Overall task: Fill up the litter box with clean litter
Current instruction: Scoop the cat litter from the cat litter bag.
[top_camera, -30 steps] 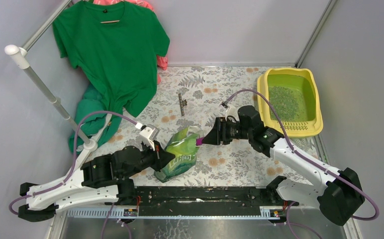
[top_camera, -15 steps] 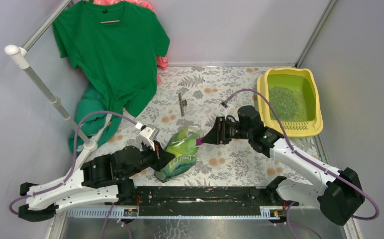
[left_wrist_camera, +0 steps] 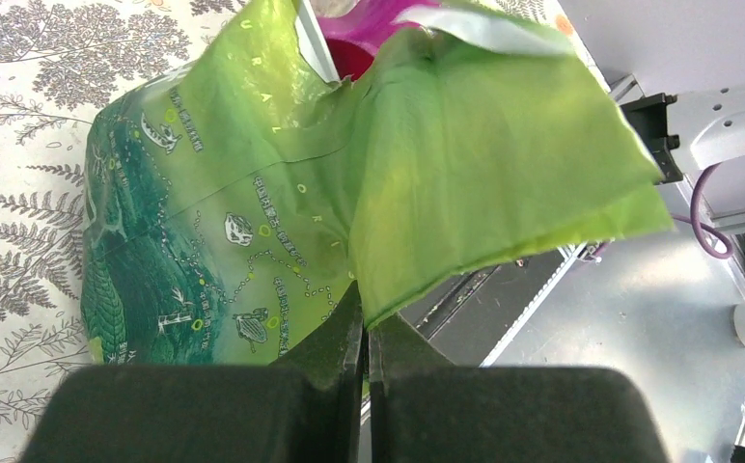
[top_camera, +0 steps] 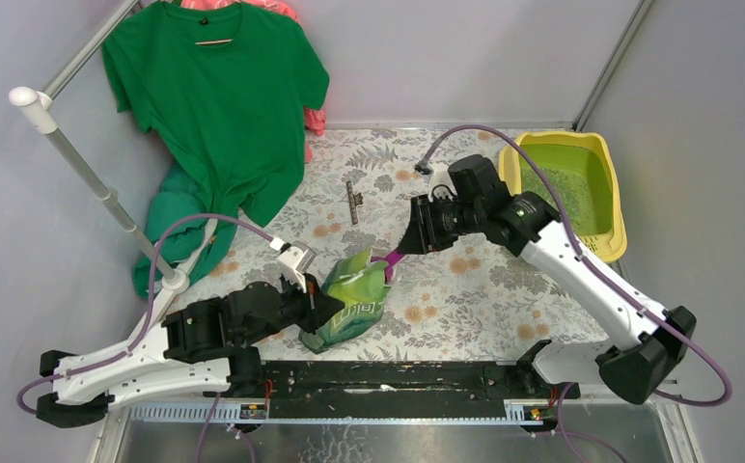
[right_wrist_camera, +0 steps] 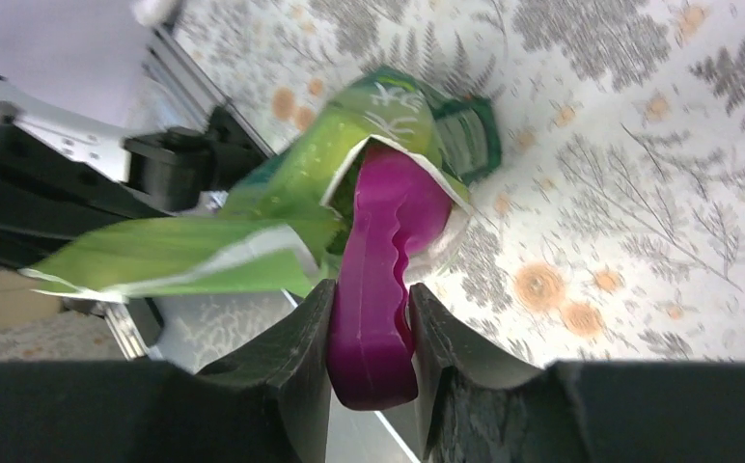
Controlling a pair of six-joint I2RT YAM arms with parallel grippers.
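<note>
**Purple scoop pinched at the mouth of the green bag**

Only the top view takes in the litter box, a yellow tray with a green-tinted inside. It sits at about 2 o'clock on the floral cloth, against the right wall. A patch of clean litter, small green granules, lies on its floor, partly hidden behind the right arm. A green T-shirt hangs at 11 o'clock.

The left wrist view shows what the top view cannot. The left gripper has its jaws pressed together on a loose flap of the green bag, whose glossy side carries small printed figures. From above, the bag stands at about 6 o'clock, just ahead of the arm bases, with the left gripper at its left side.

The right wrist view gives the tool. The right gripper pinches the handle of the purple scoop between narrowly parted fingers. The scoop's far end goes into the bag's torn mouth. From above, the right gripper and the scoop sit at the bag's upper right, well apart from the litter box.
</note>
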